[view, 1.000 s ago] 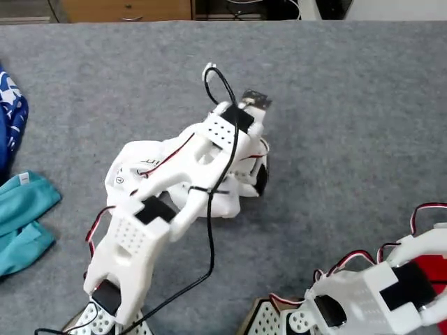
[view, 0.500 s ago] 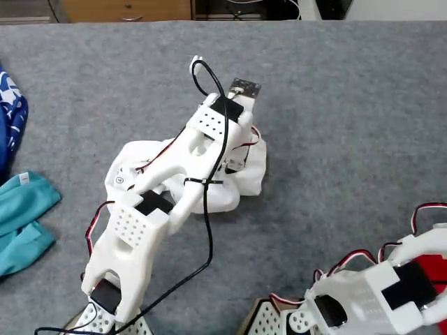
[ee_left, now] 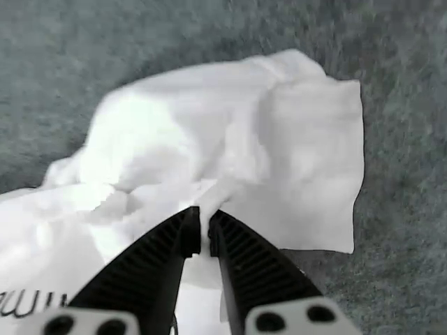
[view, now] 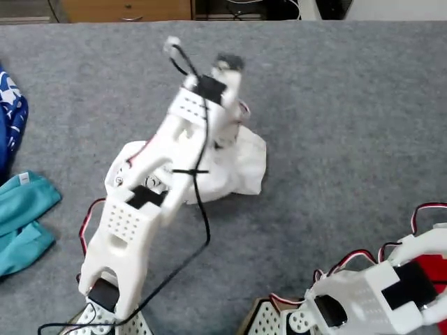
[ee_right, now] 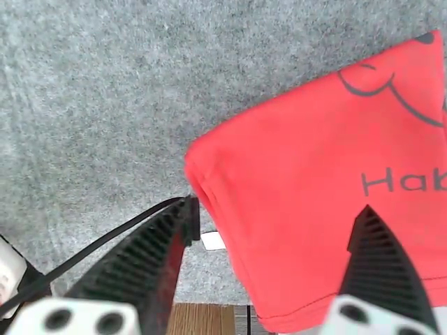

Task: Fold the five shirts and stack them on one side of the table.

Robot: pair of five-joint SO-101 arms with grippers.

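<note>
A crumpled white shirt (view: 241,166) lies mid-table on the grey felt, partly under the left arm (view: 160,174). In the left wrist view my left gripper (ee_left: 203,227) is shut, pinching a fold of the white shirt (ee_left: 230,139) between its black fingers. A folded red shirt (ee_right: 328,202) with dark print lies beneath my right gripper (ee_right: 276,216), whose fingers stand wide open on either side of the shirt's corner. The right arm (view: 377,296) sits at the near right edge, with the red shirt (view: 431,271) showing under it.
A teal shirt (view: 24,220) and a blue patterned shirt (view: 10,115) lie at the table's left edge. Wooden furniture (view: 126,10) stands beyond the far edge. Bare grey felt (view: 349,118) stretches over the right and far parts of the table.
The left arm has swung toward the far left, uncovering the white shirt's right side, and its gripper has just closed on a fold of the shirt. The right arm has not moved.
</note>
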